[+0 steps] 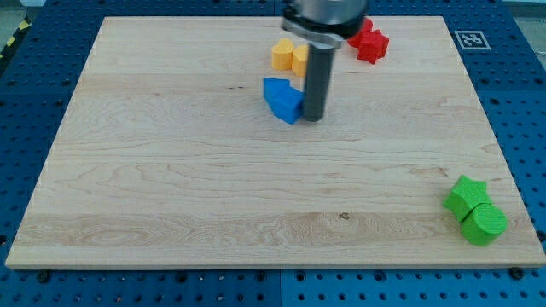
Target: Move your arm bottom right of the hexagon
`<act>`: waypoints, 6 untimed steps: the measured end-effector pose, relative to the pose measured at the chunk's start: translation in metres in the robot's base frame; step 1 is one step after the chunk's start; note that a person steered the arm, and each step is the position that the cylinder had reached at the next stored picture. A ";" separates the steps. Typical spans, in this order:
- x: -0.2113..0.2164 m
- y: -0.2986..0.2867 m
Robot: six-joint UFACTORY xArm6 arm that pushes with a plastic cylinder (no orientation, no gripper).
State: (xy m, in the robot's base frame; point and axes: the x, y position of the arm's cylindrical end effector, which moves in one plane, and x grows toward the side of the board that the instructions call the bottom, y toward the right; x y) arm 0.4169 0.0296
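Note:
My tip (313,117) rests on the wooden board (171,170) near the view's top centre. It stands against the right side of a blue block (281,98) whose shape I cannot make out. Two yellow blocks sit together just above: the left one (281,54) looks like a heart, and the right one (299,58) is partly hidden behind the rod. The tip lies below and slightly to the right of the yellow pair, about a block's width away.
Two red blocks (368,41) sit together at the view's top, right of the rod; one looks like a star. A green star (465,194) and a green cylinder (484,223) touch each other at the bottom right corner.

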 end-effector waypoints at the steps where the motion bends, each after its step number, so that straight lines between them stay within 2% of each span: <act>1: 0.000 -0.036; 2: 0.000 -0.043; 3: 0.000 -0.020; 4: -0.015 0.006; 6: -0.061 0.006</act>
